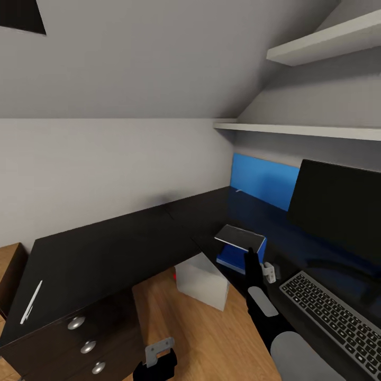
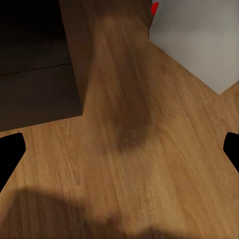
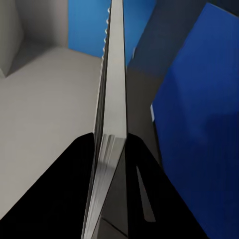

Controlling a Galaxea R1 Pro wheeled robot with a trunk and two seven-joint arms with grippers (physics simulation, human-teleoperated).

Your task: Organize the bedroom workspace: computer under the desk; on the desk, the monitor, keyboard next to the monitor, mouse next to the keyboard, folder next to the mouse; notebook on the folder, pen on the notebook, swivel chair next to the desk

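Observation:
The glossy black desk (image 1: 106, 248) runs in an L along the wall. At its right stands the monitor (image 1: 338, 211), with the keyboard (image 1: 330, 317) in front of it. The blue folder (image 1: 233, 262) lies flat left of the keyboard. Just above it hangs the grey notebook (image 1: 241, 237), tilted, with my right gripper (image 1: 250, 258) shut on its near edge. The right wrist view shows the notebook (image 3: 112, 74) edge-on between the black fingers (image 3: 74, 189), beside the folder (image 3: 199, 114). The white pen (image 1: 30, 302) lies at the desk's far left. My left gripper (image 2: 119, 154) hangs open over the floor.
A white computer case (image 1: 203, 280) stands on the wooden floor (image 1: 201, 338) under the desk's corner. The black drawer unit (image 1: 84, 344) is at the left. A blue panel (image 1: 264, 180) lines the wall behind the monitor, and two white shelves (image 1: 317, 129) hang above.

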